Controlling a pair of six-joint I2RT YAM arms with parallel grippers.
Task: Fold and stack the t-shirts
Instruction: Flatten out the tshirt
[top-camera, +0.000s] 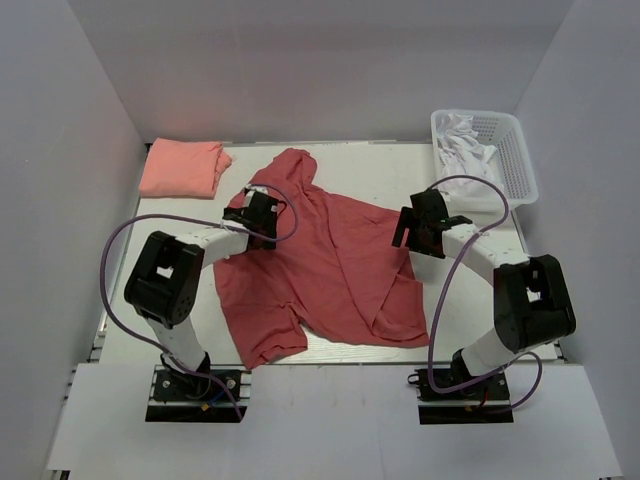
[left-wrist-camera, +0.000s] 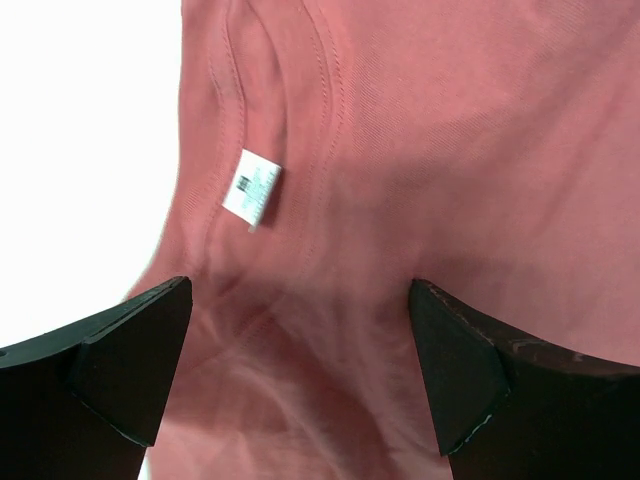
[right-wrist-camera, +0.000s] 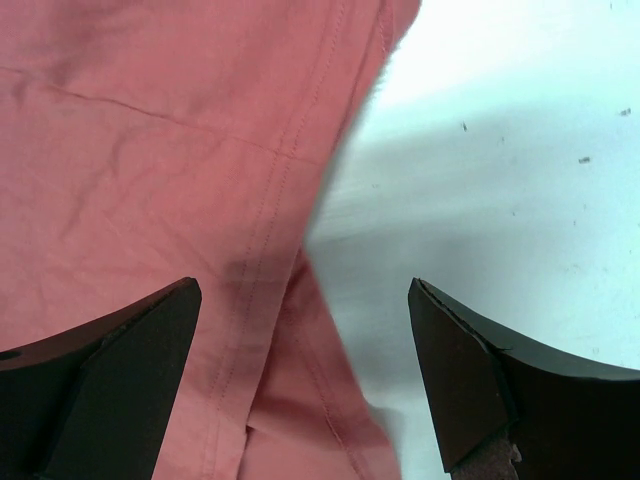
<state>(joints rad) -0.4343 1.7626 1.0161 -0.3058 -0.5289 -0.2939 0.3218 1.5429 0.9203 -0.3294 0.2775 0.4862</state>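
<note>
A white tabletop (top-camera: 370, 165) is lying under soft, even light that is throwing only faint grey shadows. Plain pale walls are closing it in on three sides: a back wall (top-camera: 320, 70), a left wall (top-camera: 55, 200) and a right wall (top-camera: 595, 170). A white slotted basket (top-camera: 522, 160) is sitting in the far right corner, holding crumpled white cloth (top-camera: 462, 140). A white board (top-camera: 330, 425) is running along the near edge.

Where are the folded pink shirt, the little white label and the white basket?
folded salmon-pink t-shirt (top-camera: 183, 168): top external view, middle of the folded bundle.
white label (left-wrist-camera: 251, 188): left wrist view, centre of the tag.
white basket (top-camera: 513, 160): top external view, its right mesh wall.
</note>
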